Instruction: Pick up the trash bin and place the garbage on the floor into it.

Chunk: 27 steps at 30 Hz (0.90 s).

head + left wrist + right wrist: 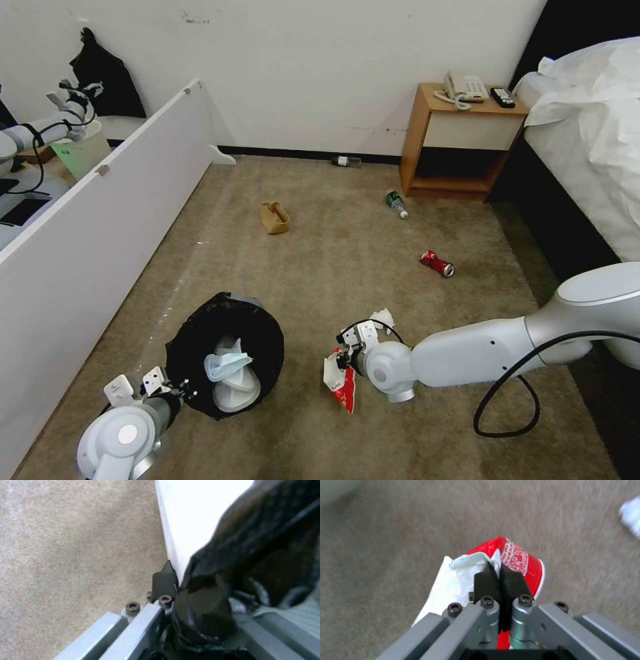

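The trash bin (268,331), white with a black bag over its rim, hangs tilted above the floor (347,267) at the lower left. White slippers (235,390) and a blue face mask (225,365) lie inside it. My left gripper (175,389) is shut on its rim; the left wrist view shows one finger (164,581) outside the white wall (200,517), the other under the black bag (260,555). My right gripper (343,357) (500,567) is shut on the red packet (345,390) (520,557), just right of the bin. A white tissue (383,318) (631,517) lies beside it.
On the carpet farther off lie a brown paper bag (275,217), a red can (437,263), a green-labelled bottle (396,203) and another bottle (347,161) by the wall. A white panel (100,233) runs along the left; a nightstand (460,140) and bed (587,133) stand right.
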{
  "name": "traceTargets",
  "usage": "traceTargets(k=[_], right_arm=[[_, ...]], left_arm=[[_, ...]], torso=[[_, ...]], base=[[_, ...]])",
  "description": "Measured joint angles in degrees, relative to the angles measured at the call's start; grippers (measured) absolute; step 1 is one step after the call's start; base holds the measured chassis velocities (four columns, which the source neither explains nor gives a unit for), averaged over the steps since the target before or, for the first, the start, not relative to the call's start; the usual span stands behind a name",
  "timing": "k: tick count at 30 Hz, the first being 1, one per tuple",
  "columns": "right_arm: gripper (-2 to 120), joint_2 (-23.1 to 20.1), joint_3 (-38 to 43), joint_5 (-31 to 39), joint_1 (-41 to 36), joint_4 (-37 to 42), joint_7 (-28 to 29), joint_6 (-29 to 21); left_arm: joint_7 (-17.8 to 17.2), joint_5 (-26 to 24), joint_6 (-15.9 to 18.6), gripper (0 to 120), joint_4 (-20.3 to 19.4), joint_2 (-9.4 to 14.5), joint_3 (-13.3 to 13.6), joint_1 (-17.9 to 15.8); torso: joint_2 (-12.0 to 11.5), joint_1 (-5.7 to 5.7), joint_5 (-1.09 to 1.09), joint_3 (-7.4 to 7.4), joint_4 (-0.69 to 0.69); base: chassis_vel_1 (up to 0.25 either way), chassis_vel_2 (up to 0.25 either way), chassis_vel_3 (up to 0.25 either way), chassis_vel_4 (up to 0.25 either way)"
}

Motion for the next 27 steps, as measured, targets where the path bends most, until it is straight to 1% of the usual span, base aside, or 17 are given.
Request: traceTargets(k=[3, 4, 7, 8, 9, 10, 11, 12, 14, 15, 16, 18, 19, 20, 22, 23, 27], right_arm=[[0, 1.0, 0.25, -1.54, 1.06, 1.57, 0.25, -0.16], [0, 2.98, 0.68, -3.99, 2.91, 3.57, 0.25, -0.88], [0, 4.17, 1.04, -5.15, 3.67, 4.55, 0.25, -1.21], [0, 5.94, 1.89, -6.68, 4.55, 6.12, 0.25, -1.57], [0, 7.66, 2.88, -8.2, 5.3, 7.62, 0.33, -1.84], [0, 7.66, 2.88, -8.2, 5.3, 7.62, 0.33, -1.84], [0, 10.26, 4.01, -10.39, 6.15, 9.83, 0.67, -2.11], [0, 10.26, 4.01, -10.39, 6.15, 9.83, 0.67, -2.11], [0, 12.77, 4.91, -11.78, 7.05, 11.96, 0.86, -2.45], [0, 12.77, 4.91, -11.78, 7.05, 11.96, 0.86, -2.45], [0, 14.52, 5.64, -12.75, 7.64, 13.23, 1.05, -2.68], [0, 15.3, 5.95, -13.15, 7.88, 13.79, 1.07, -2.82], [0, 17.3, 6.86, -14.42, 8.48, 15.03, 1.11, -3.26], [0, 17.3, 6.86, -14.42, 8.48, 15.03, 1.11, -3.26], [0, 21.29, 8.63, -19.15, 9.95, 16.82, 0.78, -4.1], [0, 21.29, 8.63, -19.15, 9.95, 16.82, 0.78, -4.1], [0, 24.34, 10.07, -21.18, 11.53, 18.84, 0.62, -4.58]], left_arm=[[-0.9, -0.29, -0.02, 0, -0.63, 0.27, 0.81, -0.11], [-1.5, 0.64, -0.05, 0, -0.91, -0.18, 1.78, -0.41], [-2.48, 0.88, -0.06, 0, -1.52, -0.46, 2.08, -0.47], [-3.92, -0.29, -0.11, 0, -2.88, -0.28, 2.32, -0.35], [-4.52, -0.99, -0.14, 0, -3.95, 0.24, 2.73, -0.09], [-4.52, -0.99, -0.14, 0, -3.95, 0.24, 2.73, -0.09], [-4.78, -1.18, -0.14, 0, -4.83, 1.17, 3.43, 0.25], [-4.78, -1.18, -0.14, 0, -4.83, 1.17, 3.43, 0.25], [-4.92, -1.4, -0.14, 0, -5.58, 1.68, 3.97, 0.37], [-4.92, -1.4, -0.14, 0, -5.58, 1.68, 3.97, 0.37], [-5.13, -1.54, -0.15, 0, -6.11, 1.86, 4.31, 0.37], [-5.31, -1.69, -0.15, 0, -6.33, 1.94, 4.44, 0.36], [-5.92, -2.33, -0.15, 0, -6.91, 2.14, 4.61, 0.33], [-5.92, -2.33, -0.15, 0, -6.91, 2.14, 4.61, 0.33], [-6.7, -3.96, -0.17, 0, -8.08, 3.46, 4.97, 0.3], [-6.7, -3.96, -0.17, 0, -8.08, 3.46, 4.97, 0.3], [-7.01, -5.43, -0.18, 0, -8.67, 4.78, 5.41, 0.18]], torso=[[0.0, 0.0, 0.0, 0.0, 0.0], [0.0, 0.0, -0.02, 0.0, 0.0], [0.0, 0.0, -0.03, 0.0, -0.01], [0.0, 0.0, 0.01, 0.0, -0.01], [0.01, 0.0, 0.01, 0.0, 0.0], [0.01, 0.0, 0.01, 0.0, 0.0], [0.01, 0.0, 0.0, 0.0, 0.0], [0.01, 0.0, 0.0, 0.0, 0.0], [0.01, 0.0, 0.01, 0.0, 0.0], [0.01, 0.0, 0.01, 0.0, 0.0], [0.01, 0.0, -0.01, 0.0, -0.02], [0.02, 0.0, -0.01, -0.01, -0.02], [0.01, 0.0, 0.0, 0.0, -0.01], [0.01, 0.0, 0.0, 0.0, -0.01], [0.01, 0.0, 0.01, 0.0, 0.0], [0.01, 0.0, 0.01, 0.0, 0.0], [0.02, 0.0, 0.0, 0.0, 0.01]], base=[[0.0, 0.0, 0.0, 0.0], [0.0, 0.0, 0.0, 0.0], [0.0, 0.0, 0.0, 0.0], [0.0, 0.0, 0.0, 0.0], [0.0, 0.0, 0.0, 0.0], [0.0, 0.0, 0.0, 0.0], [0.0, 0.0, 0.0, 0.0], [0.0, 0.0, 0.0, 0.0], [0.0, 0.0, 0.0, 0.0], [0.0, 0.0, 0.0, 0.0], [0.0, 0.0, 0.0, 0.0], [0.0, 0.0, 0.0, 0.0], [0.0, 0.0, 0.0, 0.0], [0.0, 0.0, 0.0, 0.0], [0.0, 0.0, 0.0, 0.0], [0.0, 0.0, 0.0, 0.0], [0.0, 0.0, 0.0, 0.0]])
